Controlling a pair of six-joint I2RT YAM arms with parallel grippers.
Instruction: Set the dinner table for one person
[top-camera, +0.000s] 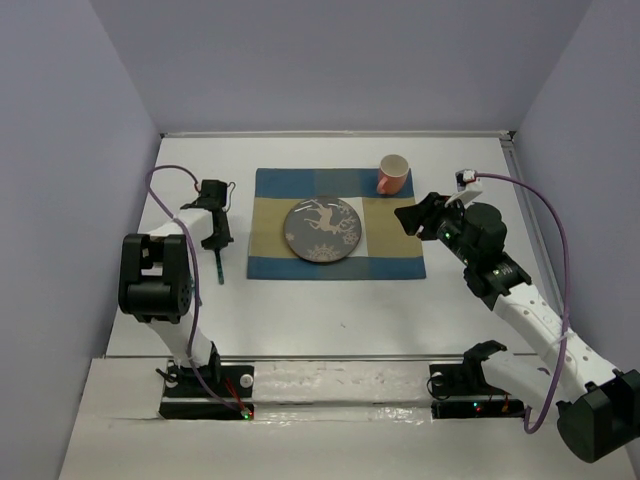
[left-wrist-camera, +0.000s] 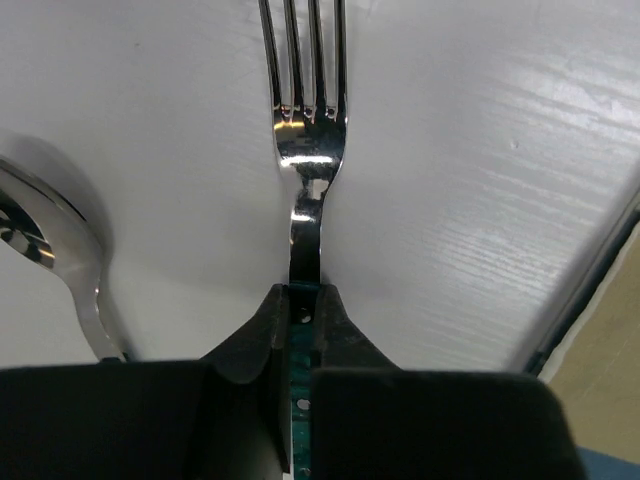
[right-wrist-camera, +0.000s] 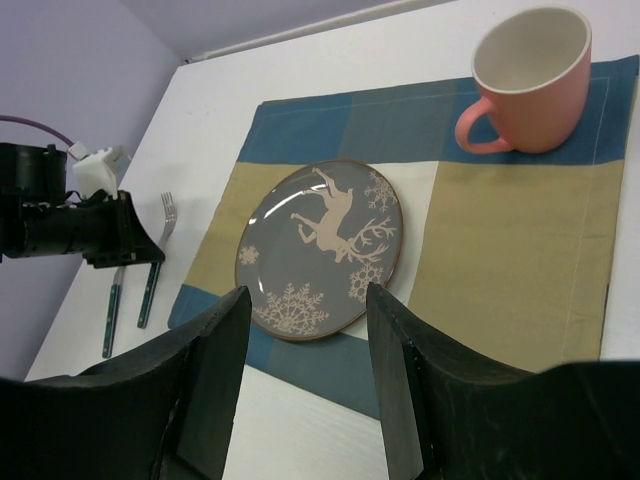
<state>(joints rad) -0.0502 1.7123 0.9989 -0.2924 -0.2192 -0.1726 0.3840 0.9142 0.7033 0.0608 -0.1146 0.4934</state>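
Note:
On the white dinner table (top-camera: 330, 310), a steel fork (left-wrist-camera: 310, 150) with a teal handle lies left of the checked placemat (top-camera: 336, 238). My left gripper (left-wrist-camera: 303, 292) is shut on that handle, low against the tabletop. A spoon (left-wrist-camera: 50, 240) lies just left of the fork. A grey plate (top-camera: 322, 230) with a deer pattern sits in the middle of the placemat, and a pink mug (top-camera: 393, 175) stands at its far right corner. My right gripper (right-wrist-camera: 307, 295) hangs open above the placemat's right side, nothing between its fingers.
The right wrist view shows the left gripper (right-wrist-camera: 90, 225) over the fork (right-wrist-camera: 165, 215), with two teal handles side by side. A metal rail (top-camera: 514, 150) edges the table. Lilac walls close in the left, back and right sides.

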